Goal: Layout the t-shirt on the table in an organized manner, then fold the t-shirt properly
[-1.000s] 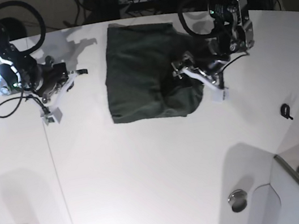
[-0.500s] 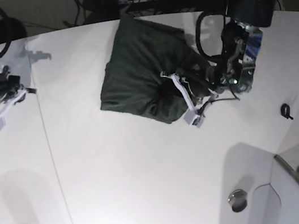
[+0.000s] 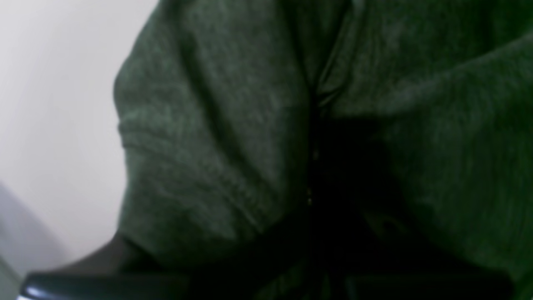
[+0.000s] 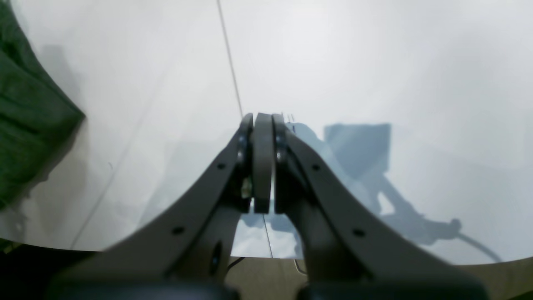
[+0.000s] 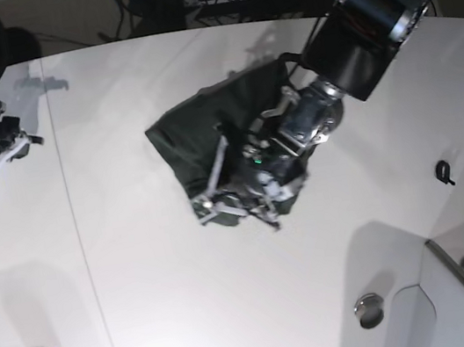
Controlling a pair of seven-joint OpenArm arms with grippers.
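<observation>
Where wrist cams blur, t-shirt (image 5: 207,129) bunched, table (image 5: 141,269).

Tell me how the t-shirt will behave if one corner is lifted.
The t-shirt lies bunched and creased, so it is probably floppy and will sag. On the glossy table it may slide rather than stay put.

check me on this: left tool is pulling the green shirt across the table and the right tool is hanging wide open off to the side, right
One thing is off. The right tool is shut, not wide open: the right wrist view shows its fingers pressed together over the table. The rest holds: in the base view the left tool is on the shirt, and the right one sits off to the side.
</observation>
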